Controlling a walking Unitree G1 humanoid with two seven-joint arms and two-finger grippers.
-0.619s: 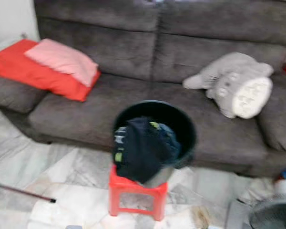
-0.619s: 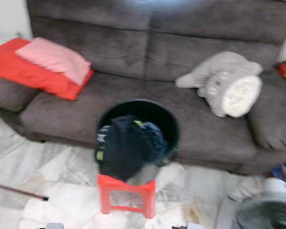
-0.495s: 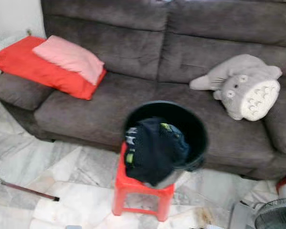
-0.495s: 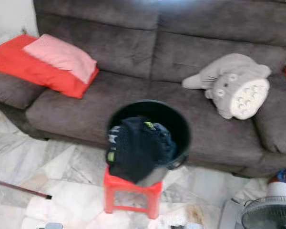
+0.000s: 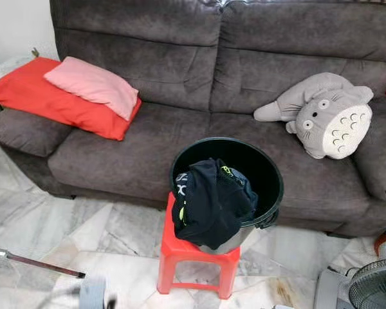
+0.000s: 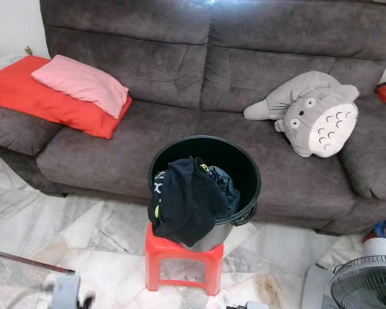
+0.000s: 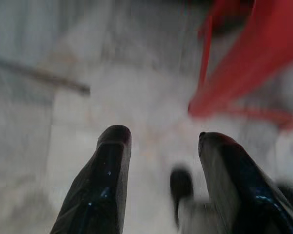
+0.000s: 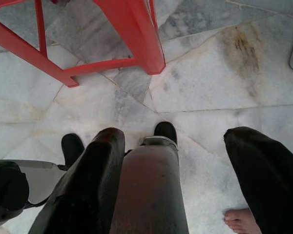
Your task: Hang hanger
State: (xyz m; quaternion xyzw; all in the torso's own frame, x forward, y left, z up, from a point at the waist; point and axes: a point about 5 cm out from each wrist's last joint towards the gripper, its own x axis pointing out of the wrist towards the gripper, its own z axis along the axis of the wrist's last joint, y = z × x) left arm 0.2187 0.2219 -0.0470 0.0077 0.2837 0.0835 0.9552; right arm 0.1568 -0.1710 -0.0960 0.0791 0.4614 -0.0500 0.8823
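Red stool (image 5: 196, 254) on open marble floor (image 5: 116, 238); both grippers' fingers (image 7: 103, 187) spread, empty.

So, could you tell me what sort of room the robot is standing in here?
Most likely a home living room: a grey sofa with cushions and a plush toy, plus a laundry bucket on a red stool.
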